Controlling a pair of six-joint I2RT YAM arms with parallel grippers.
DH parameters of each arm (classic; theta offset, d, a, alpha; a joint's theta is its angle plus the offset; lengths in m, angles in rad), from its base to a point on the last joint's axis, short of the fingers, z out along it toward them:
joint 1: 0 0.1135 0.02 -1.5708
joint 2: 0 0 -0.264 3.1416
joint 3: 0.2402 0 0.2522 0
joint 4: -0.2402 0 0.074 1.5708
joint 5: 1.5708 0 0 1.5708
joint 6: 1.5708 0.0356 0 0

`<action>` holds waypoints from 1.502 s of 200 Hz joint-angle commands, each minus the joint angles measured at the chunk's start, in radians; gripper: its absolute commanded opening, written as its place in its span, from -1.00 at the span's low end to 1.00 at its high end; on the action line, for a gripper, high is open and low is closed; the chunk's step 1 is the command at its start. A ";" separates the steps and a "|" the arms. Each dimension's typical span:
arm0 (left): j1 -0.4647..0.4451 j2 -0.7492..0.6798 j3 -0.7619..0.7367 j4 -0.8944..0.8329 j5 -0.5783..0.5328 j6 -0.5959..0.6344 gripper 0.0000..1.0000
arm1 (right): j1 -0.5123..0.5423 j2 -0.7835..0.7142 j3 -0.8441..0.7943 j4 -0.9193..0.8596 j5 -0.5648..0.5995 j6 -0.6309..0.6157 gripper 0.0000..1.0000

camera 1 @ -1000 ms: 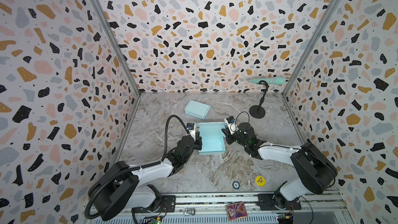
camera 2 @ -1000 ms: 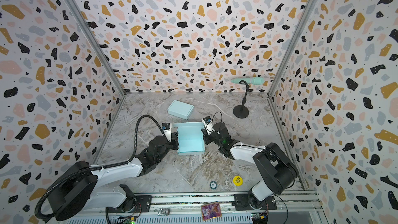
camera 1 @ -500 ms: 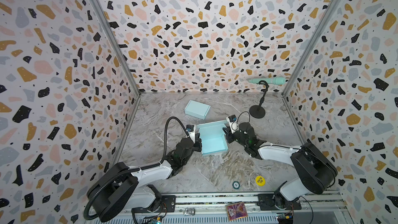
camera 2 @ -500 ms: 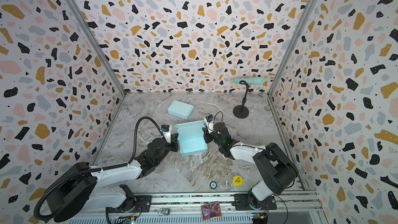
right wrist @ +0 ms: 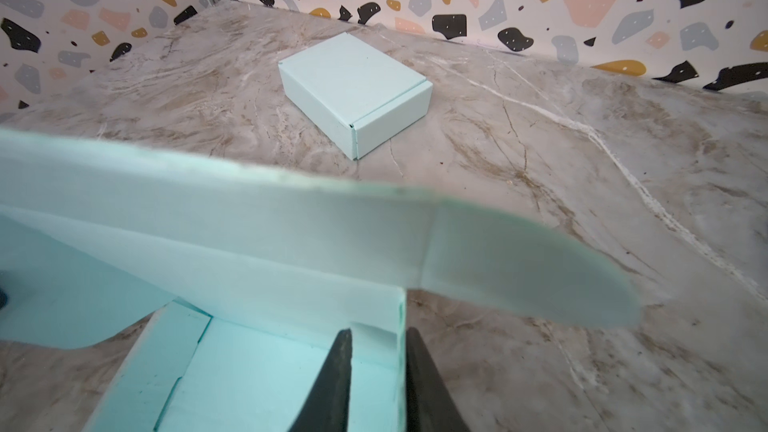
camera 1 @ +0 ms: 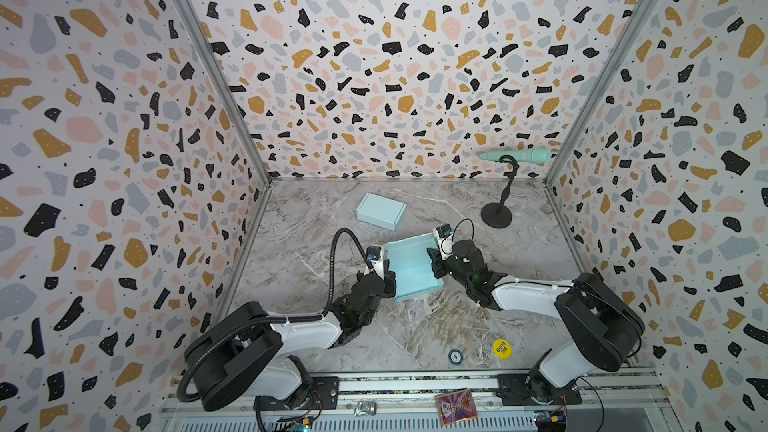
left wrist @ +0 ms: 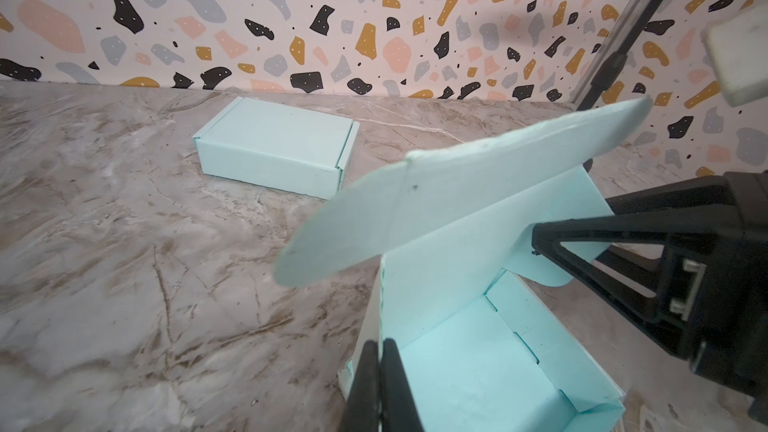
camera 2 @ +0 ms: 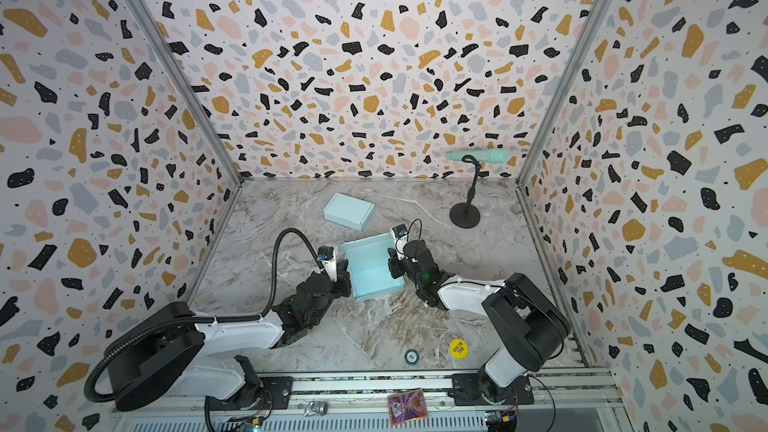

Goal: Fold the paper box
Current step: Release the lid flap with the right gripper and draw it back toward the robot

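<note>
2 claws on the open box, middle of the table — left claw pinched tight on its left wall edge, right claw straddling the right wall, jaws a bit apart. Lid angled up; room all round, 2nd box well behind.

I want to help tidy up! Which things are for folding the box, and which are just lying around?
For the job:
open mint-green paper box
left gripper, pinching one side wall
right gripper, astride the opposite wall

Just lying about:
closed mint-green paper box, already folded
mint microphone on black stand
round yellow sticker
small round token
colourful card
</note>
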State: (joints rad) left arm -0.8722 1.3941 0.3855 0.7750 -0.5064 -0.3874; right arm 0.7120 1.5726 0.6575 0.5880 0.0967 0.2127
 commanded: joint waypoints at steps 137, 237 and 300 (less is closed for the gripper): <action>-0.191 0.122 -0.148 0.337 -0.256 -0.078 -1.00 | 0.182 -0.087 -0.217 0.261 0.129 0.120 -0.30; -0.334 0.266 -0.221 0.505 -0.388 -0.063 -1.00 | 0.213 -0.099 -0.347 0.400 0.125 0.224 -0.24; -0.334 0.206 -0.201 0.428 -0.373 -0.100 -1.00 | 0.219 -0.250 -0.355 0.223 0.132 0.272 -0.11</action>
State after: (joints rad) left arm -1.1954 1.6257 0.1787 1.2770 -0.9157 -0.4534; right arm 0.9226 1.3838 0.3038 0.8799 0.2306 0.4492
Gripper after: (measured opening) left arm 0.049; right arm 0.436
